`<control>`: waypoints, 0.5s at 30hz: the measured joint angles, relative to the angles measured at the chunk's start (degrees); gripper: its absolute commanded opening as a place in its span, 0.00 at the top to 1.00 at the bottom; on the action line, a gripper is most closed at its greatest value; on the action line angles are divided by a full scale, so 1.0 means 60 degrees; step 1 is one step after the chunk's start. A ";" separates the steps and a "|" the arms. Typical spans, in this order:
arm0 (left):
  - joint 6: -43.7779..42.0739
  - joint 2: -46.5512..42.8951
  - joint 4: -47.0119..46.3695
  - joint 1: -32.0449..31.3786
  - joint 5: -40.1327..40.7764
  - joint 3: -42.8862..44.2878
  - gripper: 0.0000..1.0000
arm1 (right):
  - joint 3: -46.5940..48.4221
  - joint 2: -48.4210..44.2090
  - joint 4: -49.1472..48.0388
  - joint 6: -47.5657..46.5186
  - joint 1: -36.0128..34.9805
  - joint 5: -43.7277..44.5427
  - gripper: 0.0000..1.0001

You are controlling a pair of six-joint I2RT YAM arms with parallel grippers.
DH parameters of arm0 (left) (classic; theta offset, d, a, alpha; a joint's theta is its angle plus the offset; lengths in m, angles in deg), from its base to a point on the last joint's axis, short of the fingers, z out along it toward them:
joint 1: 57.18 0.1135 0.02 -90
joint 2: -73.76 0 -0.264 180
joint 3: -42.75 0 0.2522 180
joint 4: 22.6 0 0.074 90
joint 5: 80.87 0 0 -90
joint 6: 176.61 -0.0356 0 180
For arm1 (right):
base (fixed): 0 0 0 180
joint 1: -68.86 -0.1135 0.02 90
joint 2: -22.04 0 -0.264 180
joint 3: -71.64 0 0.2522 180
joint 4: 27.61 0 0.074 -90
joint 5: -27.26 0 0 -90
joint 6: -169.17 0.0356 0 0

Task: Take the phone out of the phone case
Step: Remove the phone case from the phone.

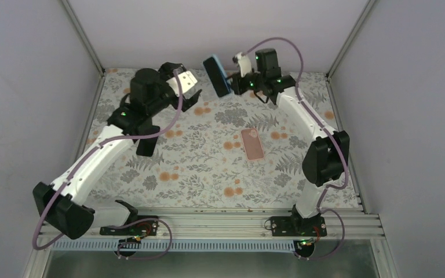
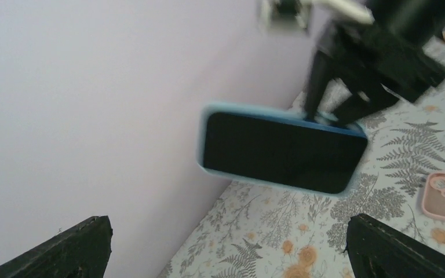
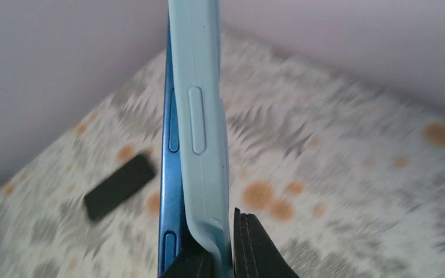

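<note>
R gripper [image 3: 221,259] on phone case [image 3: 201,87], midair

phone case [image 3: 203,116], both ends off-frame

The phone [image 2: 278,150] sits inside the phone case [image 3: 203,87], up in the air over the back of the table [image 1: 208,174], pinched in the right gripper [image 1: 233,86]. The left gripper [image 1: 191,97] hangs near it, to its left. A second case [image 1: 252,143] lies flat on the table, nearer the front.

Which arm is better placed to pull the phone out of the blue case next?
Left, probably. The right gripper is shut on the blue case, holding it off the table, while the left gripper is open, empty and facing the phone.
</note>
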 measured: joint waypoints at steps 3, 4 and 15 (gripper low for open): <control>0.0255 0.0372 -0.1461 -0.0623 0.1104 -0.0856 0.00 | 0.0936 -0.0007 -0.0612 0.0783 -0.0062 0.1246 0.97; 0.0306 0.0528 -0.1800 -0.0834 0.1453 -0.1035 0.00 | 0.1177 -0.0007 -0.0739 0.0969 -0.0084 0.1555 0.97; 0.1264 0.2579 -0.4462 -0.1504 0.3217 -0.0776 0.00 | 0.1759 0.0211 -0.1035 0.1621 -0.0699 0.3053 0.97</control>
